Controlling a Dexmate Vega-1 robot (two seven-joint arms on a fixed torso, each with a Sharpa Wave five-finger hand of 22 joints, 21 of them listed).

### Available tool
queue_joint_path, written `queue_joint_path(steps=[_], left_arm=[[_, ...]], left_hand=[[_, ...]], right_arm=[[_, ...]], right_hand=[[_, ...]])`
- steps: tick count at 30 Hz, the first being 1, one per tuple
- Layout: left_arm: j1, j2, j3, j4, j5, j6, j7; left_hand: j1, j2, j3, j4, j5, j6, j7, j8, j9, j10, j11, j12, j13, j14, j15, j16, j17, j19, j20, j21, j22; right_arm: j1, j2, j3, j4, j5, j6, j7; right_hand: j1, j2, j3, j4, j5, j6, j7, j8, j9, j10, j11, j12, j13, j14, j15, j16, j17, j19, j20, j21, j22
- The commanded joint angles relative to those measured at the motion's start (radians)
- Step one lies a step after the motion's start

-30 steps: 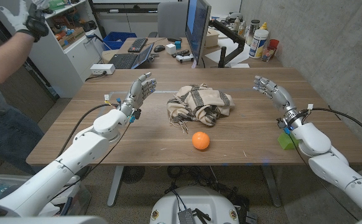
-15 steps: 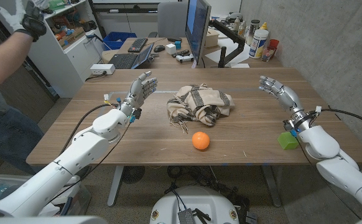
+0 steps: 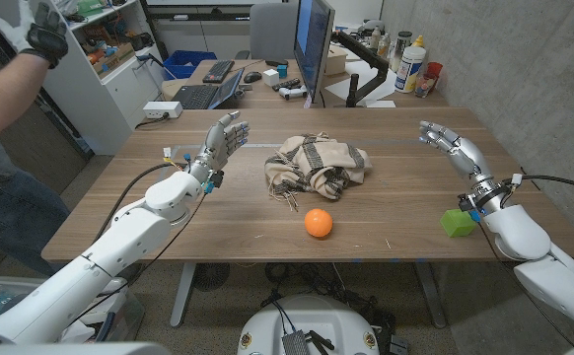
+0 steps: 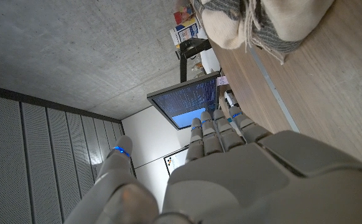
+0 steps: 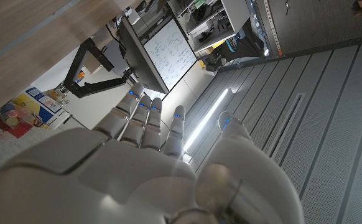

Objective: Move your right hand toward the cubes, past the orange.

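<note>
On the long wooden table [image 3: 218,222], a crumpled beige striped cloth [image 3: 317,163] lies at centre, the round orange [image 3: 318,223] at its six o'clock. The right hand [image 3: 450,143], fingers apart and empty, hovers at the cloth's three o'clock; the green cube [image 3: 456,222] sits at four o'clock. The left hand [image 3: 223,140], at nine o'clock, is spread and empty

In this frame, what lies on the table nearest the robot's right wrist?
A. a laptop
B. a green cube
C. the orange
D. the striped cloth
B. In the head view, the green cube sits on the table right beside the right arm's wrist, below the raised right hand; the orange and the striped cloth lie toward the table's middle.
</note>
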Motion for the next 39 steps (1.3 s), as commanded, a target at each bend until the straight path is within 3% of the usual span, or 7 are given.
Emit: queue_joint_path(steps=[1,7,31,39], left_arm=[[-0.023,-0.012,0.013,0.012,0.001,0.004,-0.004],[-0.029,-0.013,0.014,0.008,0.002,0.009,0.001],[-0.057,-0.024,0.025,0.020,0.008,0.022,0.005],[-0.059,-0.027,0.029,0.015,0.013,0.029,0.015]], left_hand=[[0.006,0.001,-0.008,0.000,0.004,0.010,0.002,0.005,0.005,0.008,0.004,0.008,0.002,0.007,-0.001,0.006,0.004,0.007,-0.033,-0.006,0.006],[0.006,0.002,-0.010,0.001,0.005,0.011,0.001,0.005,0.005,0.008,0.004,0.008,0.002,0.007,0.001,0.005,0.004,0.006,-0.032,-0.008,0.006],[0.007,0.003,-0.017,0.001,0.010,0.012,0.000,0.004,0.005,0.009,0.004,0.007,0.002,0.008,0.001,0.005,0.004,0.005,-0.026,-0.013,0.006],[0.008,0.005,-0.023,0.002,0.014,0.035,0.011,0.011,0.005,0.017,0.021,0.009,0.001,0.016,0.013,0.007,0.004,0.008,-0.029,-0.016,0.006]], right_arm=[[-0.057,0.017,0.065,-0.022,-0.121,0.015,-0.075],[-0.070,0.030,0.083,-0.018,-0.144,0.024,-0.088],[-0.169,0.061,0.178,-0.038,-0.255,0.046,-0.133],[-0.190,0.079,0.214,-0.038,-0.352,0.051,-0.170]], right_hand=[[0.025,-0.007,0.002,-0.018,0.011,0.011,-0.006,0.003,0.002,0.016,-0.007,0.004,0.001,0.006,-0.005,-0.004,-0.001,0.010,0.004,-0.004,-0.001],[0.037,-0.013,0.002,-0.028,0.015,0.032,-0.011,0.006,0.002,0.028,-0.007,0.004,0.001,0.001,-0.022,-0.008,-0.001,0.010,0.009,-0.009,-0.001],[0.044,-0.016,0.001,-0.033,0.021,0.056,-0.021,0.005,0.002,0.029,-0.021,-0.002,0.001,-0.001,-0.024,-0.011,0.001,0.022,0.031,-0.012,0.000],[0.065,0.018,0.019,-0.035,0.028,0.068,-0.033,0.002,0.002,0.036,-0.035,-0.004,0.002,0.002,-0.028,-0.009,0.003,0.031,0.036,-0.014,0.000]])
